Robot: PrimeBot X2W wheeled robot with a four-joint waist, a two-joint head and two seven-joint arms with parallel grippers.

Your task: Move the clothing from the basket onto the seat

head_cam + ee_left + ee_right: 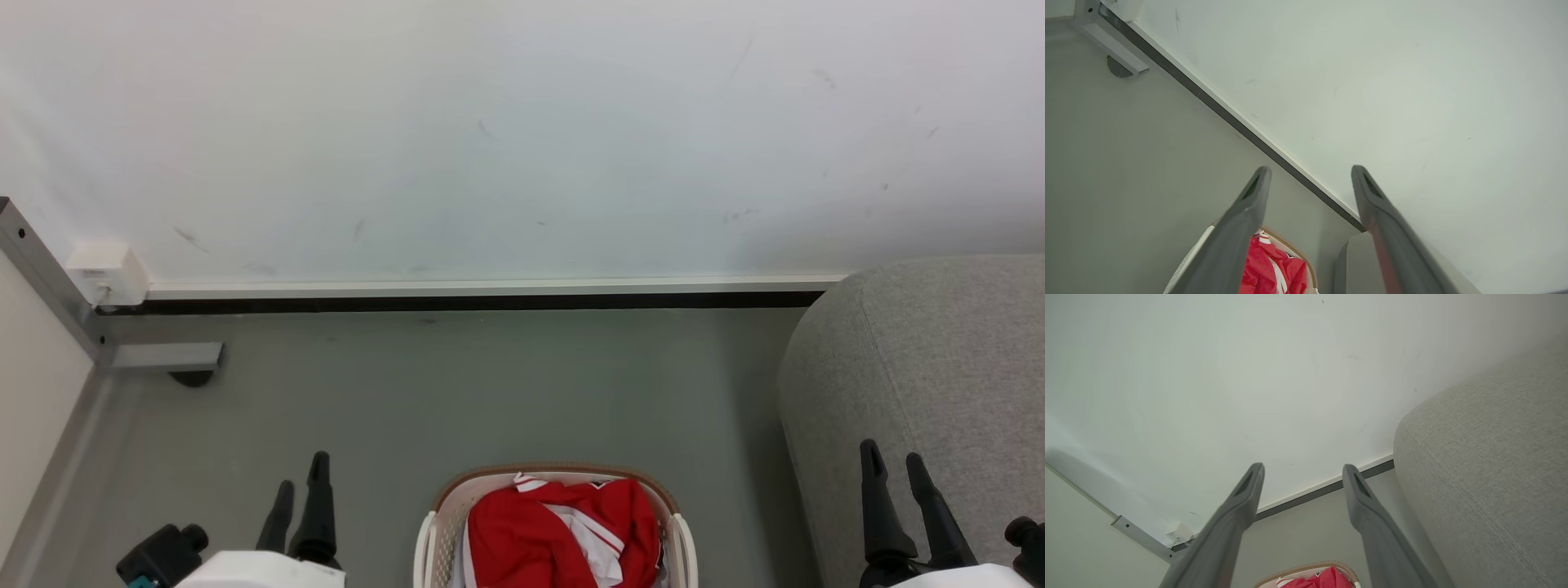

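Observation:
The red clothing (pixel 563 531) with white stripe trim lies bunched in the cream basket (pixel 445 506) with a brown rim, at the bottom middle of the head view. The grey fabric seat (pixel 939 359) rises at the right. My left gripper (pixel 300 474) hangs open to the left of the basket, above the floor, with nothing between its fingers. My right gripper (pixel 891 457) stands open in front of the seat, to the right of the basket, also holding nothing. The left wrist view shows the clothing (pixel 1274 269), the basket's rim (pixel 1290 247) and the seat's edge (pixel 1355 265). The right wrist view has the seat (pixel 1486 465) at its right and the clothing (pixel 1327 580) at the bottom edge.
A white wall (pixel 522 131) with a pale skirting strip (pixel 490 287) closes the back. A grey metal frame leg (pixel 167 355) with a dark foot and a white box (pixel 106 273) stand at the left. Grey floor (pixel 490 392) stretches between basket and wall.

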